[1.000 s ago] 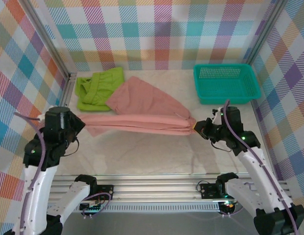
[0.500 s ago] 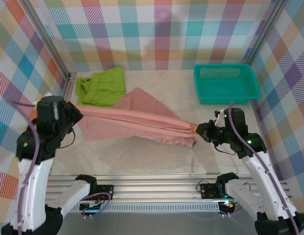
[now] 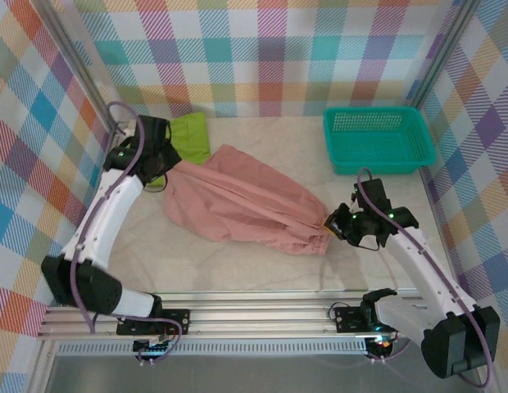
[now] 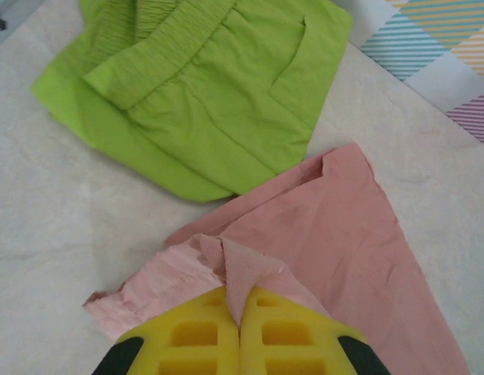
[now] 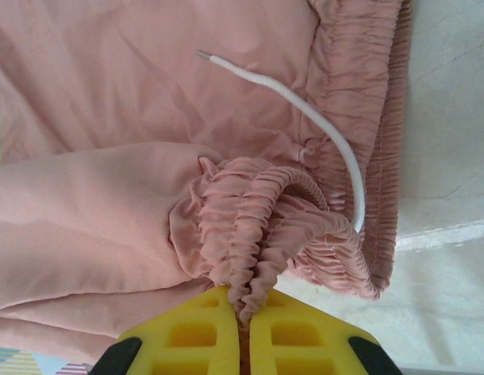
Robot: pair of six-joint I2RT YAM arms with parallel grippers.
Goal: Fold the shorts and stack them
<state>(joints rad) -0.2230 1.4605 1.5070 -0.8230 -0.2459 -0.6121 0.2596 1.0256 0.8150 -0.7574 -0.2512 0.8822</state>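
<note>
The left gripper (image 4: 240, 312) is pinching a leg-hem corner of the dusty salmon pink fabric shorts (image 3: 238, 205), its yellow fingers pressed fully together on the cloth. The right gripper (image 5: 240, 311) is likewise clamping tight on a bunch of the gathered elastic waistband, near the white drawstring (image 5: 304, 117). The pink pair is lying stretched diagonally across the pale marbled tabletop (image 3: 238, 266), its far hem just beside the crumpled lime green fabric shorts (image 4: 203, 94) in the far left corner. The robot seems to be partway through folding the pink pair, with nothing stacked yet. The next move is probably calling for both ends travelling together, so the cloth is laid down flat rather than bunching.
</note>
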